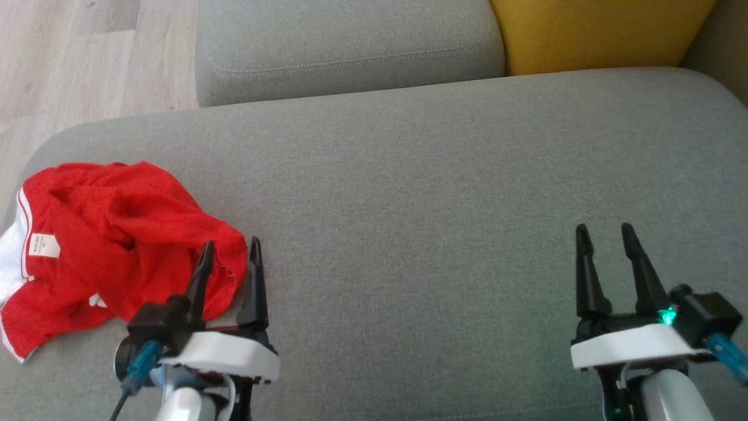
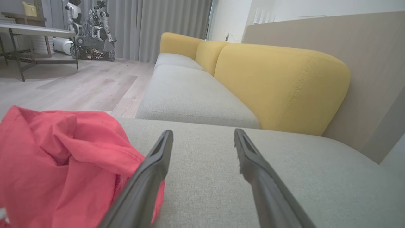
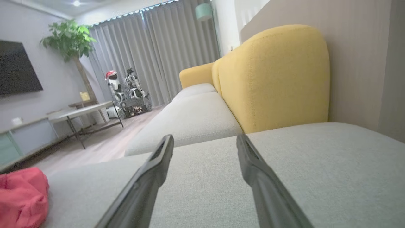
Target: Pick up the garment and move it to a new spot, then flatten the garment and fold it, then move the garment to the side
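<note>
found red garment [image 1: 117,234] crumpled at the near left end of the grey seat [image 1: 409,175], white trim and label turned up on its left side. saw left jaws spread wide and empty at the garment's right edge, one finger [image 1: 200,275] over the cloth, the other over bare seat; could not tell whether touching. saw right jaws spread too, empty, over bare seat at the near right, well apart from the garment. noted yellow cushion [image 1: 596,29] far right, wood floor [image 1: 70,58] far left.
</note>
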